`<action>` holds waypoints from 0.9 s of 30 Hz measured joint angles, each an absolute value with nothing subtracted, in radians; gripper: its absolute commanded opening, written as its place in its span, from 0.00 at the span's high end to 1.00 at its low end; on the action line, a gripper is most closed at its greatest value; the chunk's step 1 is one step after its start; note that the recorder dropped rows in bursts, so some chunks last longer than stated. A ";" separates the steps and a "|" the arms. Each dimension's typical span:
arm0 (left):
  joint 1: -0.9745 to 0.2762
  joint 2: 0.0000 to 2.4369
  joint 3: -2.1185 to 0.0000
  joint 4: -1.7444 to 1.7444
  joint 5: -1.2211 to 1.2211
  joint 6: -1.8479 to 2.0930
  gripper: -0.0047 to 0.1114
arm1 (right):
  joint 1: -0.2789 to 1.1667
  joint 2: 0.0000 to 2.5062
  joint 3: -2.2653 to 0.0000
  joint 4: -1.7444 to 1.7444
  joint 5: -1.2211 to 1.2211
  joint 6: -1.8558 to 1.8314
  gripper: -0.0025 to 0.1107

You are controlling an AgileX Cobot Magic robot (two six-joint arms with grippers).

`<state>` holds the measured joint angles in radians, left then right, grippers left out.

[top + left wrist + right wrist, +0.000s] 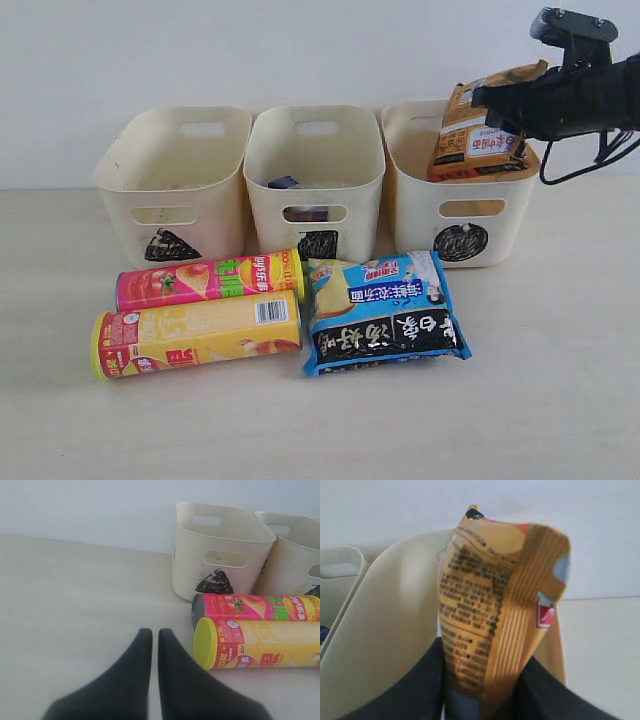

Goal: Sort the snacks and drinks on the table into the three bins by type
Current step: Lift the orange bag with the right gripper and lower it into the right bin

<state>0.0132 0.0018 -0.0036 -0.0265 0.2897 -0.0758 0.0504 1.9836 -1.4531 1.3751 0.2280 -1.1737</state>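
Note:
Three cream bins stand in a row at the back: left bin (175, 180), middle bin (315, 175), right bin (455, 205). My right gripper (500, 105) is shut on the orange packet (475, 135), which hangs partly inside the right bin; the right wrist view shows this packet (490, 610) pinched between the black fingers. On the table (560, 400) lie the pink canister (210, 280), the yellow canister (195, 333) and the blue-black packet (385, 312). A dark drink carton (285, 183) shows inside the middle bin. My left gripper (151, 635) is shut and empty, well above the table beside the yellow canister's lid (206, 643).
A pale wall stands close behind the bins. A black cable (590, 160) hangs from the right arm beside the right bin. Bare table (75, 605) stretches left of the left gripper.

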 measured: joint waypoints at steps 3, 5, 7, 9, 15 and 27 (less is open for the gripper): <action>0.013 0.002 -0.004 -0.027 0.290 -0.076 0.93 | 0.050 1.984 -1.456 1.377 0.240 -1.174 0.47; 0.013 0.002 -0.004 -0.027 0.290 -0.076 0.93 | 0.050 1.984 -1.461 1.377 0.246 -1.174 0.37; 0.013 0.002 -0.004 -0.027 0.290 -0.076 0.93 | 0.050 1.984 -1.467 1.379 0.254 -1.174 0.37; 0.013 0.002 -0.004 -0.027 0.290 -0.076 0.93 | 0.050 1.977 -1.470 1.379 0.256 -1.174 0.37; 0.013 0.002 -0.004 -0.027 0.290 -0.076 0.93 | 0.050 1.913 -1.472 1.355 0.254 -1.174 0.43; 0.013 0.002 -0.004 -0.027 0.290 -0.076 0.93 | 0.050 1.852 -1.476 0.949 0.487 -0.922 0.98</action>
<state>0.0132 0.0018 -0.0036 -0.0265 0.2897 -0.0758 0.0504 1.8517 -1.4757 0.9485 0.4875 -0.9223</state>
